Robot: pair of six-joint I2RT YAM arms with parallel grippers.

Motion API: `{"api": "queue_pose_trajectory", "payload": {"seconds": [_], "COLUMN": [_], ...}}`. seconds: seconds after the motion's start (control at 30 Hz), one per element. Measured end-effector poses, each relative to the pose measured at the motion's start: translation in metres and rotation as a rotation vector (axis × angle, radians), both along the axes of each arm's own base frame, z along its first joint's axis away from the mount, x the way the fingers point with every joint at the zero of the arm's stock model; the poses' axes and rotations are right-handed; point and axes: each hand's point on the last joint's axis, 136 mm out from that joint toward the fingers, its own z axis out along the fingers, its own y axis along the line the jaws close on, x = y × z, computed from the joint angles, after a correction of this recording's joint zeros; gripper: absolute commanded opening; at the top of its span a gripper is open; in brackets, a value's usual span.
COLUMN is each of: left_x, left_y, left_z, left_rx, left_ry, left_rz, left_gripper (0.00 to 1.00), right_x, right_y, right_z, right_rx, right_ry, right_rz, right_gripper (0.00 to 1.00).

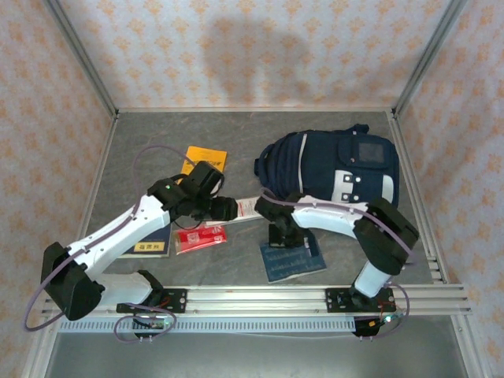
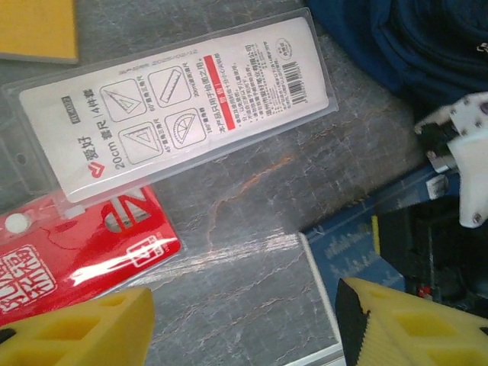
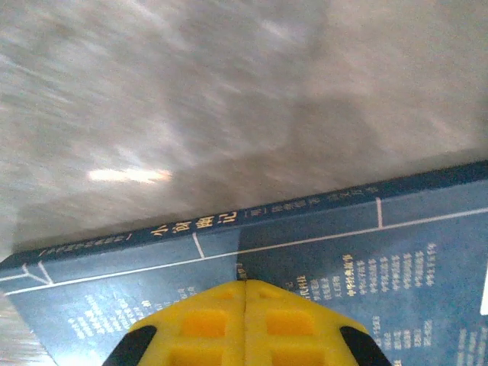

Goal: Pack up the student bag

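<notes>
Navy student bag (image 1: 331,161) lies toward the far right corner of the table (image 1: 236,134). You see the right gripper (image 3: 245,305), fingers pressed together, over the blue book (image 3: 366,259); the left gripper (image 2: 244,324), jaws apart, hangs above the ruler pack (image 2: 183,107).

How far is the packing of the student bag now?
Done: nothing visibly in the student bag. In hand: open left gripper over the ruler set pack; shut right gripper at a blue book, holding nothing. Left: those, the orange notebook, red packet, second blue book.
</notes>
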Motion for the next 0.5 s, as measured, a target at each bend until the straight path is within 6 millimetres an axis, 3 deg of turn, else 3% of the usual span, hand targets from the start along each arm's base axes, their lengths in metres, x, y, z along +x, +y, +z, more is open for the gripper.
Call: {"api": "queue_pose_trajectory", "payload": {"seconds": [0.17,0.23,0.33,0.5], "left_x": [-0.003,-0.004,-0.002,0.004], "left_y": [0.003,0.004,0.000,-0.018], "left_z": [-0.008,-0.012,-0.021,-0.053], "left_rx": [0.016,0.022,0.029,0.052], "left_ry": [0.016,0.025,0.050,0.129], "left_rz": [0.002,0.002,-0.005,-0.045], "left_gripper": [0.65,0.65,0.65,0.65], "right_x": [0.030,0.037,0.039,0.023], "right_y": [0.060,0.072,0.072,0.035], "right_z": [0.007,0.009,0.018,0.048], "right_rx": [0.182,0.224,0.251,0.264], "right_ry": [-0.042,-0.069,-0.103,-0.163], "right_rz": [0.030,0.050,0.064,0.050], "right_gripper": [0.00,0.06,0.05,0.00]}}
